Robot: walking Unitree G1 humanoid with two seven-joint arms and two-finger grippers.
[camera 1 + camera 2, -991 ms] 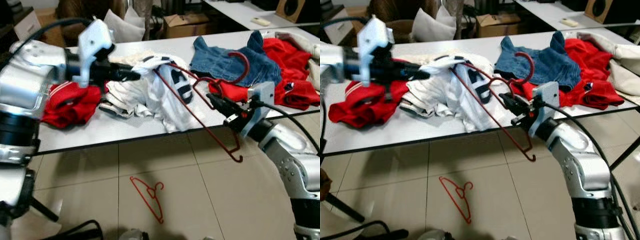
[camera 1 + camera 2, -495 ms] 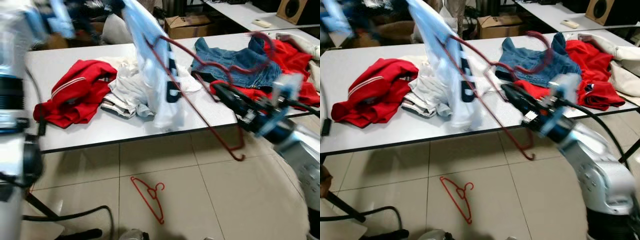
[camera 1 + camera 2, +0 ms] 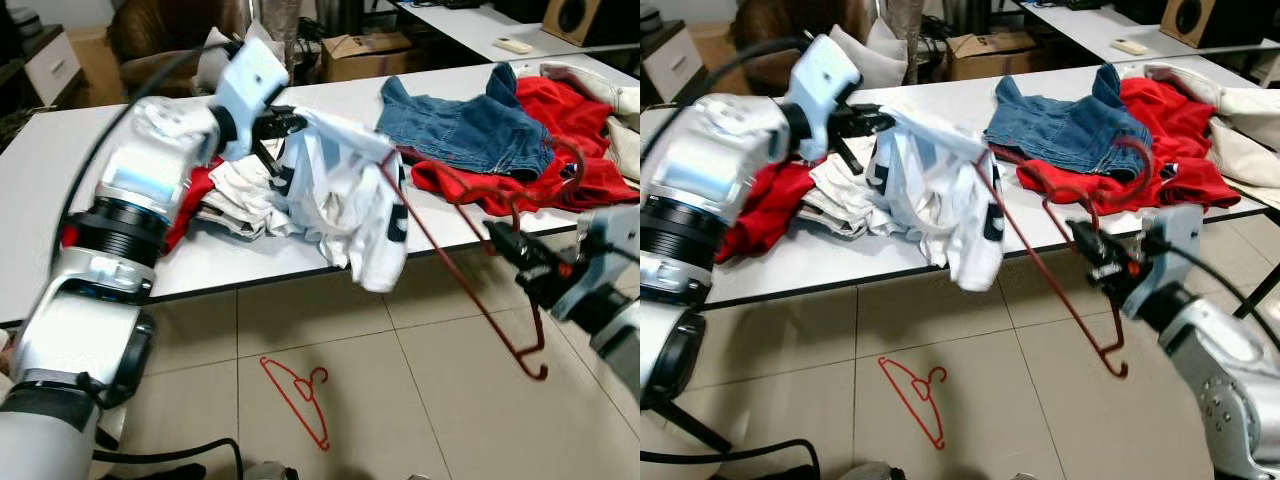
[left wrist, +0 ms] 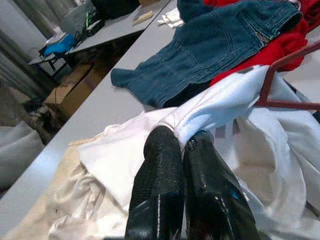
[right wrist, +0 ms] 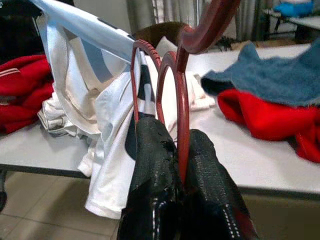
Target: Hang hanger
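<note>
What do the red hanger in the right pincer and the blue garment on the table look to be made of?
Red hanger: thin bent rod with a smooth, slightly glossy red coat, probably coated metal wire, though plastic cannot be ruled out. Blue garment: mottled, matte blue weave with stitched seams, most likely denim.

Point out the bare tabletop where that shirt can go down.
Bare table lies at the robot's left, beyond the red garment. From the white pile to the jeans and red clothes it is crowded.
</note>
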